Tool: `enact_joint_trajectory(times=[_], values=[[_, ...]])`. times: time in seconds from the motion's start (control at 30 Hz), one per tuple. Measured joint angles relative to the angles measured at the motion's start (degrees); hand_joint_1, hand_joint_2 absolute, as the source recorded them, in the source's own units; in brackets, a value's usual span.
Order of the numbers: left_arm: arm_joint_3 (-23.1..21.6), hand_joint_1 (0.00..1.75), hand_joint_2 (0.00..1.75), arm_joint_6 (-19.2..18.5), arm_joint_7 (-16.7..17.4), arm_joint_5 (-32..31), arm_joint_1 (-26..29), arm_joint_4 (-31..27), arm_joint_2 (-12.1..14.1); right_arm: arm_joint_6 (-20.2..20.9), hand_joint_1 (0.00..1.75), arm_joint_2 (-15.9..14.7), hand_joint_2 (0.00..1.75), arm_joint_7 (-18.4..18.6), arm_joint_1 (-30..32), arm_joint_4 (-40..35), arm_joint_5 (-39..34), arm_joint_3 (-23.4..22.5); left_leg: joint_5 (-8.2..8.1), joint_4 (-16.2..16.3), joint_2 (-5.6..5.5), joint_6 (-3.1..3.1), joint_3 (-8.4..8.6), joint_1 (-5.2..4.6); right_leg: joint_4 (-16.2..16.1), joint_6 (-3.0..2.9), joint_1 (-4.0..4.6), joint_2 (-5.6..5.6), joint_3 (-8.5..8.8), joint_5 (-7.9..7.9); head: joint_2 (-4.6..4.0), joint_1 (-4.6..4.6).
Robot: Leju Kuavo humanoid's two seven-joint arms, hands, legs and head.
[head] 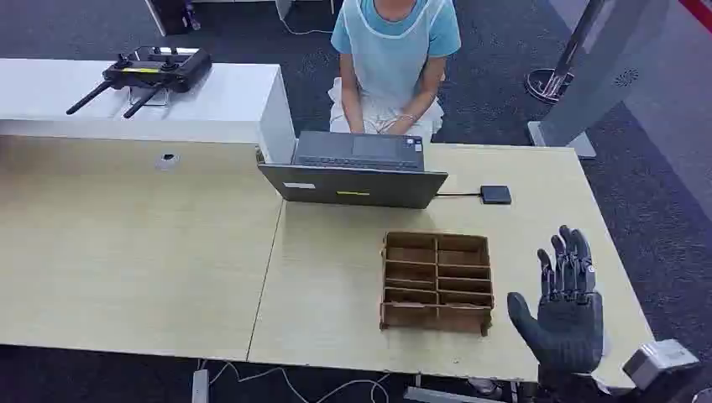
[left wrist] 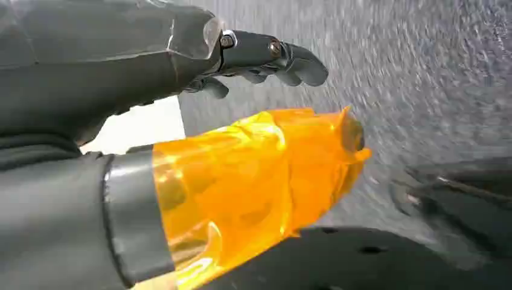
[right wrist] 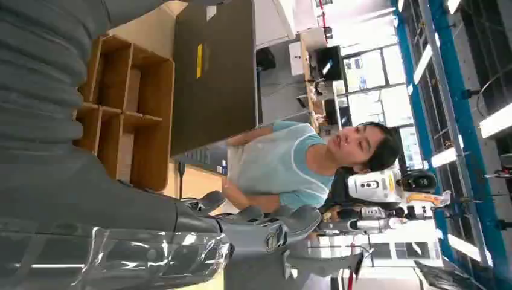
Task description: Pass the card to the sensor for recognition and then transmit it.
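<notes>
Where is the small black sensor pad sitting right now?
In the head view, the sensor pad lies on the table, just right of the laptop.

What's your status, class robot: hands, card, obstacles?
Right hand open, raised beside the wooden divider tray. Left hand holds nothing. No card seen. Laptop beyond the tray.

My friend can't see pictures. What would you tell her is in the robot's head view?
The robot's right hand hovers open above the right end of a wooden table, beside a brown divided box. Across the table, a person sits behind an open laptop.
</notes>
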Motion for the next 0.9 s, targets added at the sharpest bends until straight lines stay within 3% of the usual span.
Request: enact_joint_trajectory(times=[0.1, 0.53, 0.6, 0.73, 0.9], values=[[-2.69, 0.0, 0.0, -0.13, 4.18, -2.79, -0.17, 0.0, -0.06, 0.72, 0.0, 0.0, 1.75, 0.13, -0.67, 0.33, 0.02, -0.33, 0.0, 0.0, 0.01, 0.0, 0.02, 0.0, 0.0, 0.0, 0.0, 0.01, 0.0, 0.0, 0.0, 0.0], [-6.06, 0.0, 0.0, -0.68, 6.93, -4.3, -0.32, 0.0, -0.24, 0.96, 0.0, 0.0, 1.75, 0.13, -1.47, 0.96, 0.17, -0.41, 0.0, 0.0, 0.01, 0.0, 0.0, 0.0, 0.0, 0.0, 0.0, 0.0, 0.0, 0.0, 0.02, 0.02], [-6.39, 0.0, 0.0, -2.41, 8.89, -3.53, -0.33, 0.0, -0.28, 1.18, 0.0, 0.0, 1.75, 0.15, -1.57, 1.16, 0.2, -0.41, 0.0, 0.0, 0.01, 0.0, 0.0, 0.0, 0.0, 0.0, 0.0, 0.0, 0.0, 0.0, 0.0, 0.02], [-3.76, 0.0, 0.0, -10.54, 9.58, 4.8, -0.16, 0.0, -0.94, 1.93, 0.0, 0.0, 1.75, 0.11, -1.71, 1.62, 0.04, -0.41, 0.0, 0.0, 0.0, 0.0, 0.01, -0.01, 0.0, 0.0, -0.01, 0.0, 0.0, 0.0, 0.0, 0.0], [-5.84, 0.0, 0.0, -5.79, 12.05, -9.14, -0.35, 0.04, -1.27, 0.17, 0.0, -0.09, 1.75, 0.04, -1.73, 1.64, 2.85, -0.41, 0.0, 0.0, 0.0, 0.0, 0.01, -0.01, 0.0, 0.0, -0.01, 0.01, 0.0, 0.0, 0.0, 0.04]])
